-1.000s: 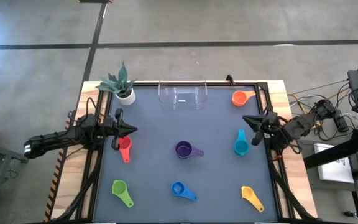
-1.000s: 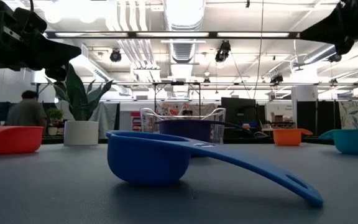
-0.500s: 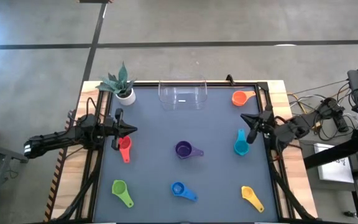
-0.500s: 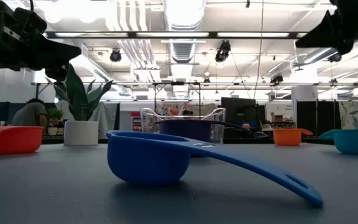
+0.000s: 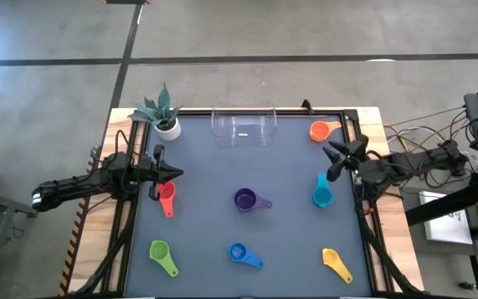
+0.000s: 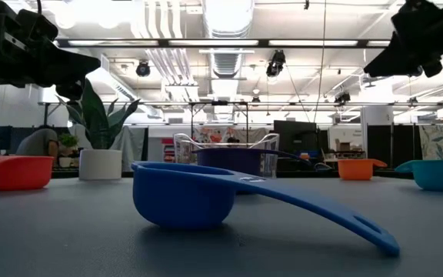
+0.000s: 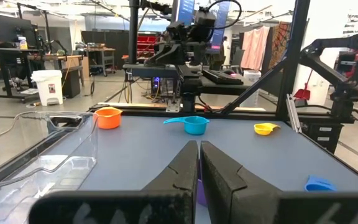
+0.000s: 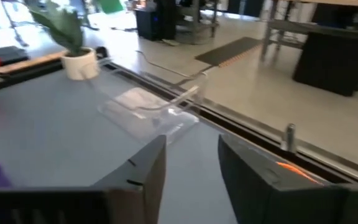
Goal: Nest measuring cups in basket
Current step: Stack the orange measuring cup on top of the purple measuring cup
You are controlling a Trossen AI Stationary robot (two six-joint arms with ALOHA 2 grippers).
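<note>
Above the table's [image 5: 222, 208] right edge we see the right arm reaching inward, its right gripper [image 5: 336, 159] held in the air with the two fingers spread apart and nothing between them. The left arm stretches in from the opposite edge, and its left gripper [image 5: 169, 174] has its fingers pressed together, empty.

The basket [image 5: 244, 126] stands at the far edge, off to the right gripper's side and well apart from it, with no cup in it. Just beyond the right gripper lies the orange cup [image 5: 323, 130]; just on its near side lies the teal cup [image 5: 321, 193]. The purple cup [image 5: 247, 199] sits out in the middle, between the two grippers. The red cup [image 5: 166, 198] lies just below the left gripper's tips. Along the near edge, farther from both grippers, lie the green cup [image 5: 162, 256], the blue cup [image 5: 242, 253] and the yellow cup [image 5: 335, 262]. A potted plant [image 5: 161, 112] stands at the far corner beyond the left gripper.

From table height we find both grippers hanging clear above the surface, which the overhead view cannot settle. The right wrist view shows the gap between its fingers [image 8: 138, 171] plainly, with the basket [image 8: 151, 109] ahead; the left wrist view shows its fingers [image 7: 185, 168] meeting edge to edge.
</note>
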